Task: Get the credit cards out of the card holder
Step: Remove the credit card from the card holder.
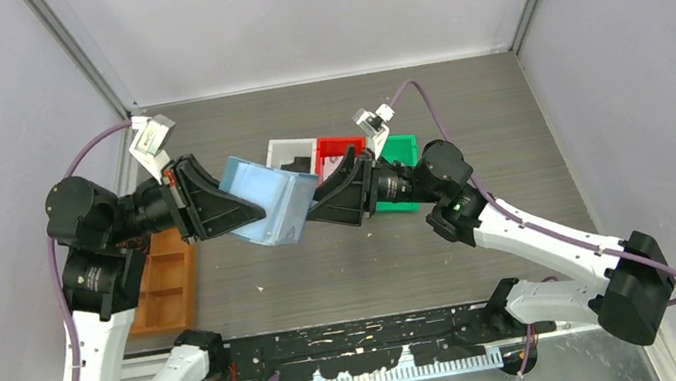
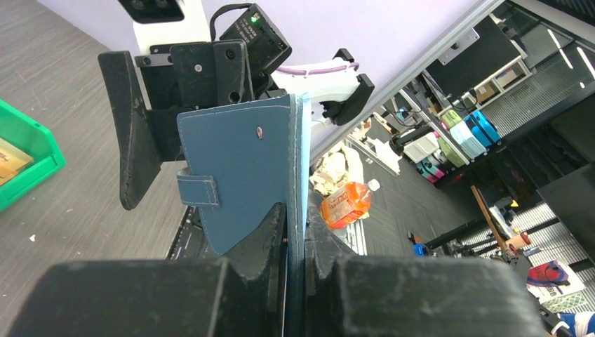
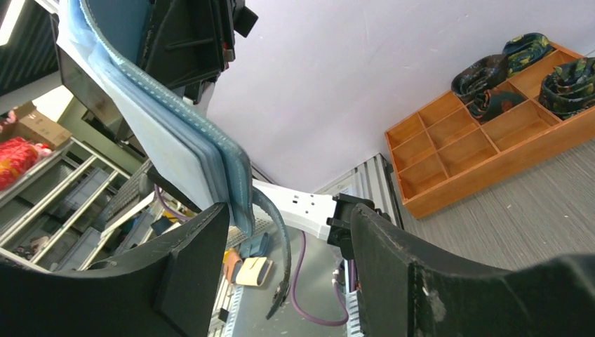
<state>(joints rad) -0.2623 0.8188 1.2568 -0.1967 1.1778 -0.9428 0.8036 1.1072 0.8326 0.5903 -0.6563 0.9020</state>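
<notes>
The card holder (image 1: 265, 201) is a blue folding wallet, held in the air above the table and folded open into a V. My left gripper (image 1: 228, 215) is shut on its left flap; in the left wrist view the jaws (image 2: 298, 235) pinch the flap's edge, dark blue outside (image 2: 238, 165). My right gripper (image 1: 333, 196) is open at the right flap. In the right wrist view the pale blue flap edge (image 3: 203, 165) rests against one finger (image 3: 189, 239) of the right gripper (image 3: 288, 235), and the tab with snap (image 3: 281, 260) hangs between the fingers. No credit card shows clearly.
White (image 1: 291, 152), red (image 1: 340, 147) and green (image 1: 401, 153) bins stand behind the grippers. An orange-brown compartment tray (image 1: 164, 287) lies at the table's left edge, holding dark rolled items in the right wrist view (image 3: 477, 147). A tan flat thing lies in the green bin (image 2: 28, 151).
</notes>
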